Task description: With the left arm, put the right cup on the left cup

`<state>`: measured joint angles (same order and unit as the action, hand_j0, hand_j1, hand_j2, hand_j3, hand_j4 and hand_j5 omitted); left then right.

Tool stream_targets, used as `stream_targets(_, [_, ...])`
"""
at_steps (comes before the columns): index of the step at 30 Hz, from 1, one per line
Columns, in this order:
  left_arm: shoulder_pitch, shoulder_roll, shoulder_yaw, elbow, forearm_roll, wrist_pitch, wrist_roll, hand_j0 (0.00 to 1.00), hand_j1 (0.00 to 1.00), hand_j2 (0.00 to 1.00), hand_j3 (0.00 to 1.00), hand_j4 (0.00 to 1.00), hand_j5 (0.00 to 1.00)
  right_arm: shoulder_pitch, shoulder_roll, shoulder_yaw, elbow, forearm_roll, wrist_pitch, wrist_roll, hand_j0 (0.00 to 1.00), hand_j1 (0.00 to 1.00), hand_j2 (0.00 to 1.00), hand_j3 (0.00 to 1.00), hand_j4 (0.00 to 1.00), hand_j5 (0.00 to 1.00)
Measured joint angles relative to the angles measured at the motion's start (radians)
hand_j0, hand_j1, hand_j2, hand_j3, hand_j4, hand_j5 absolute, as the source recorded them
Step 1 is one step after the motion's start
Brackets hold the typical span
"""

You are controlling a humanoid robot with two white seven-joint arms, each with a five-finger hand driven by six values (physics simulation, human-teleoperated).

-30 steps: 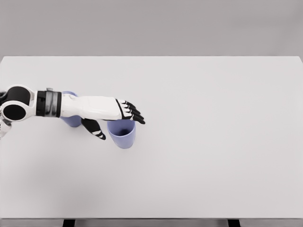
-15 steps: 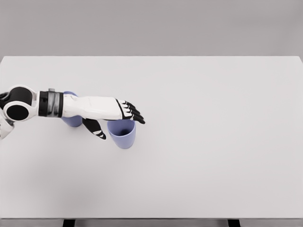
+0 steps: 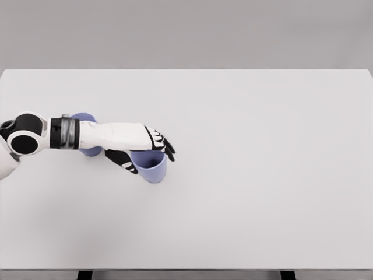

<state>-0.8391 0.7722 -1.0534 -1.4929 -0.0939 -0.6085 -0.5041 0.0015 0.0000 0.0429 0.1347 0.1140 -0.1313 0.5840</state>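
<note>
Since earlier, the left hand (image 3: 145, 153) has been closed around the right cup (image 3: 151, 166), now grasped; lifting is judged next.

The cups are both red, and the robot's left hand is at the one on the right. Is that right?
Not quite. The head view shows both cups are pale purple-blue, not red. The rest holds: the left hand is at the right cup, thumb on its near side and fingers over its rim, while the left cup sits partly hidden behind the forearm.
</note>
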Motion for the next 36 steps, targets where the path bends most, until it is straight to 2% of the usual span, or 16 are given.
stream_targets(3, [-0.040, 0.025, 0.010, -0.030, 0.015, -0.003, 0.003, 0.46, 0.46, 0.46, 0.46, 0.46, 0.46, 0.000, 0.000, 0.000, 0.000, 0.000, 0.000, 0.000, 1.00, 1.00, 1.00, 1.00, 1.00, 1.00])
stream_targets(7, [-0.109, 0.124, 0.020, -0.099, 0.077, -0.005, 0.003, 0.46, 0.46, 0.46, 0.46, 0.46, 0.46, 0.000, 0.000, 0.000, 0.000, 0.000, 0.000, 0.000, 1.00, 1.00, 1.00, 1.00, 1.00, 1.00])
stream_targets(10, [-0.121, 0.180, 0.023, -0.134, 0.125, -0.005, 0.002, 0.46, 0.46, 0.46, 0.46, 0.46, 0.46, 0.000, 0.000, 0.000, 0.000, 0.000, 0.000, 0.000, 1.00, 1.00, 1.00, 1.00, 1.00, 1.00])
stream_targets(15, [-0.146, 0.227, 0.024, -0.154, 0.200, -0.005, -0.008, 0.46, 0.46, 0.46, 0.46, 0.46, 0.46, 0.000, 0.000, 0.000, 0.000, 0.000, 0.000, 0.000, 1.00, 1.00, 1.00, 1.00, 1.00, 1.00])
stream_targets(20, [-0.169, 0.266, 0.024, -0.156, 0.275, -0.005, -0.027, 0.46, 0.46, 0.46, 0.46, 0.46, 0.46, 0.000, 0.000, 0.000, 0.000, 0.000, 0.000, 0.000, 1.00, 1.00, 1.00, 1.00, 1.00, 1.00])
stream_targets(27, [-0.212, 0.307, 0.023, -0.139, 0.339, -0.005, -0.037, 0.46, 0.46, 0.46, 0.46, 0.46, 0.46, 0.000, 0.000, 0.000, 0.000, 0.000, 0.000, 0.000, 1.00, 1.00, 1.00, 1.00, 1.00, 1.00])
stream_targets(36, [-0.268, 0.319, 0.020, -0.048, 0.362, -0.005, -0.053, 0.47, 0.47, 0.47, 0.47, 0.47, 0.47, 0.000, 0.000, 0.000, 0.000, 0.000, 0.000, 0.000, 1.00, 1.00, 1.00, 1.00, 1.00, 1.00])
